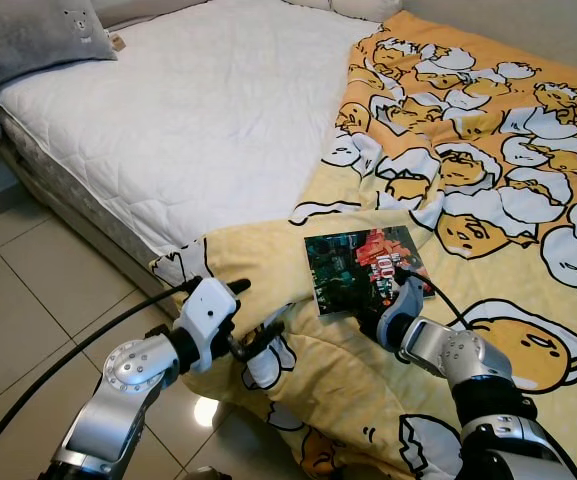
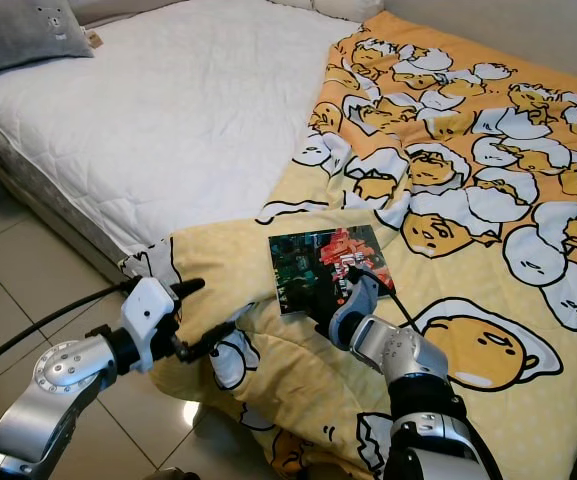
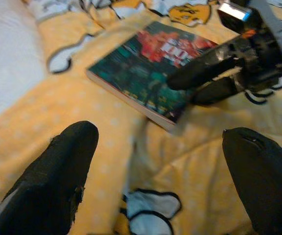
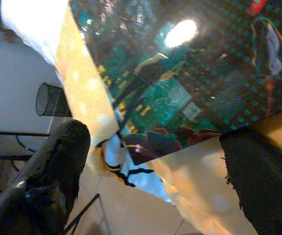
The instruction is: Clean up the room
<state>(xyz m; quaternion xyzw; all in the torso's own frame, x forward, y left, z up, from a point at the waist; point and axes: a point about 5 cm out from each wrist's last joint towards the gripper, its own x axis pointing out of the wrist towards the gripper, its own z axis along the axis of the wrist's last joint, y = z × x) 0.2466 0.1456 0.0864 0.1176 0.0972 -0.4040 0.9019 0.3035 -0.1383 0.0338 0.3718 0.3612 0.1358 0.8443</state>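
A book [image 1: 358, 265] with a dark green and red cover lies flat on the yellow egg-print blanket [image 1: 488, 150] near the foot of the bed. My right gripper [image 1: 378, 312] is at the book's near edge, open. One of its fingers [image 3: 204, 68] reaches over the cover, and the other stays at the edge. In the right wrist view the glossy cover [image 4: 180, 73] lies just ahead, between the spread fingers. My left gripper [image 1: 258, 312] hovers open over the blanket's hanging edge, left of the book [image 3: 145, 68], and holds nothing.
The bare white mattress [image 1: 198, 110] takes up the bed's left half, with a grey pillow [image 1: 28, 35] at its far corner. Tiled floor [image 1: 28, 300] runs along the bed's left side. A dark wire bin [image 4: 50, 100] stands on the floor beyond the blanket.
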